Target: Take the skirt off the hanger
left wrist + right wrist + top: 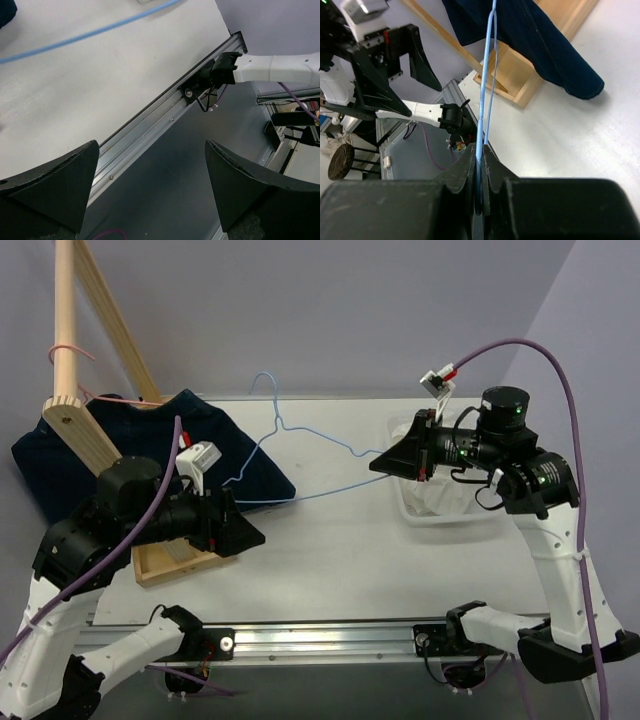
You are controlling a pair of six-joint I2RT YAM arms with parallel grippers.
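Light-blue thin wire hanger (487,75), triangular, clamped in right pincer (479,151).

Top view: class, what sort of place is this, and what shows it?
Likely a robotics lab bench: a left arm and right arm bolted to a rail, a white table, and a wooden rack.

The hanger (300,432) is held above the middle of the table (330,560) — its left end over the denim garment (60,465), its right end pinched in the right gripper (380,464). Just right of that gripper's tip, under the right arm, sits the heaped skirt (440,502). The garment hangs from the wooden rack (75,390), far left — the left gripper (248,536) hangs nearer, in front of it, apart from the hanger.
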